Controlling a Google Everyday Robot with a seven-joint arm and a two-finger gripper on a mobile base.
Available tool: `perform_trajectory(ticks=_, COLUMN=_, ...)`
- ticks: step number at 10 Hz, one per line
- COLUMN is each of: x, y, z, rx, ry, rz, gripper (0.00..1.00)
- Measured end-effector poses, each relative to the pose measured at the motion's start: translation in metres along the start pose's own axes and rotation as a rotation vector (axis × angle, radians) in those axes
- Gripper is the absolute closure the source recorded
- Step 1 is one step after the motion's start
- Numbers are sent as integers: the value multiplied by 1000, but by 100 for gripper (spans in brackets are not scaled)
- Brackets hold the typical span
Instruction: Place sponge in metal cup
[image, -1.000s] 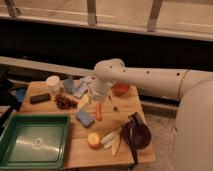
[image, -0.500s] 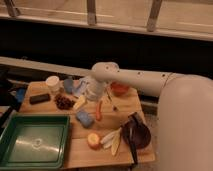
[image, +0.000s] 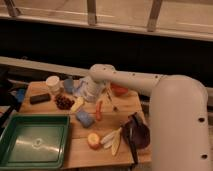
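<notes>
The arm reaches in from the right of the frame and bends down over the middle of the wooden desk (image: 85, 152). Its pincer (image: 89, 96) hangs at the end of the white wrist, just above centre-left. Whether the pincer is apart or together cannot be told, as the wrist housing covers it.

The sponge (image: 84, 118) lies flat on the desk below the pincer and apart from it, just beside the orange sausage-shaped thing (image: 98, 111). Nothing holds it, so the pick-up is judged not yet done. The arm seems posed over this cluster to come down on the sponge from above.

The metal cup cannot be made out. It may sit behind the wrist, among the crowded things at the back of the desk. There stand the white container (image: 52, 84) and the paler blue-grey pieces (image: 68, 85), with the orange-red bowl (image: 119, 90) to the right of the arm. A black block (image: 40, 98) lies at the left and a green tray (image: 35, 118) fills the lower left.

Compared with a second ago, the elbow has swung leftward and the wrist has sunk closer to the desk. Over the last half second the elbow has kept swinging leftward. The sponge has stayed where it was
</notes>
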Motion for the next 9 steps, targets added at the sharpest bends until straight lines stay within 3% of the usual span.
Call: perform_trajectory(ticks=9, x=-2, y=-2, z=22, rx=11, ry=1, rz=-4, gripper=20)
